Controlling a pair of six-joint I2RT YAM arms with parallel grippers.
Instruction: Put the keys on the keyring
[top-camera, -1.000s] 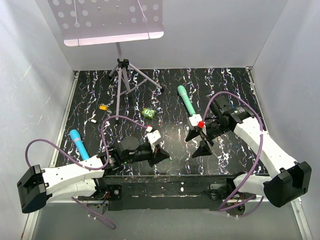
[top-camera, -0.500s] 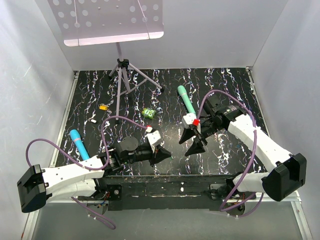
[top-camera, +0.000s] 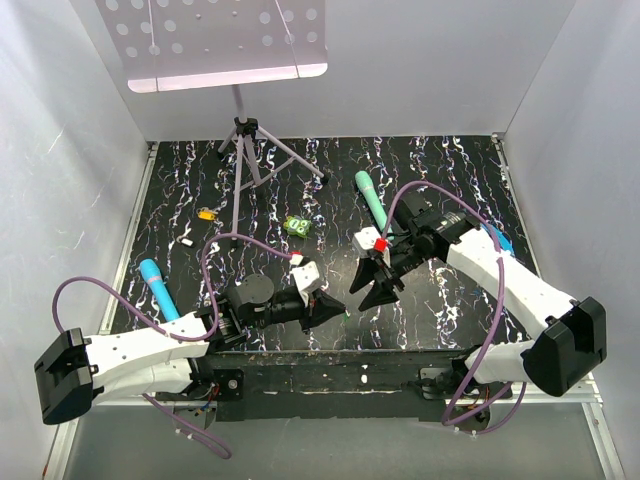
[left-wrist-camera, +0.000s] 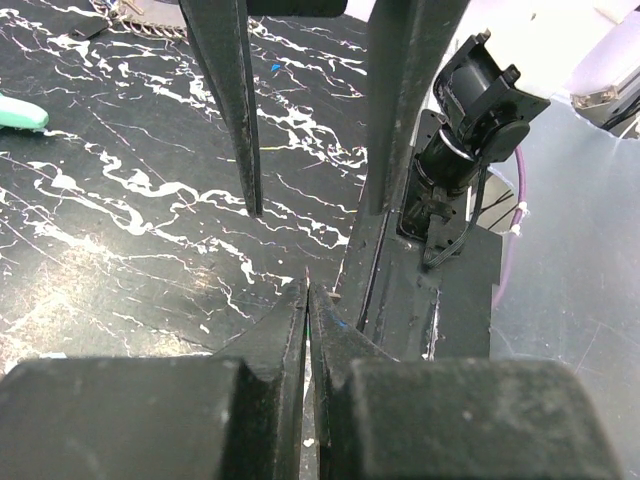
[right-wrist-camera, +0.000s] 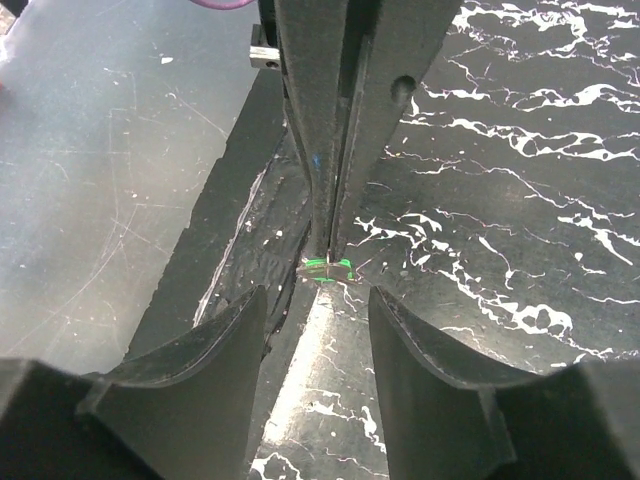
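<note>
Above the black marbled surface (top-camera: 450, 170), close to its near edge, the left tool (top-camera: 338, 311) pinches the light green key (right-wrist-camera: 327, 268). The right tool (right-wrist-camera: 316, 296), fingers moderately apart, faces it, key just beyond the gap.

Two tiny plastic-headed keys show, one light-green key (right-wrist-camera: 325, 268) and one yellow-orange key (top-camera: 206, 213), plus two long pen-like sticks, a teal stick (top-camera: 372, 198) and a sky-blue stick (top-camera: 158, 287), and one square bright-green block (top-camera: 296, 227).

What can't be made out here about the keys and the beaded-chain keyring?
- Light green plastic-headed key: right wrist view, only a sliver shows past the tips of the shut left gripper.
- Grey metal beaded-chain keyring: left wrist view, cut off by the top edge.
- Yellow-orange plastic-headed key: top view, too small to tell its orientation.
</note>
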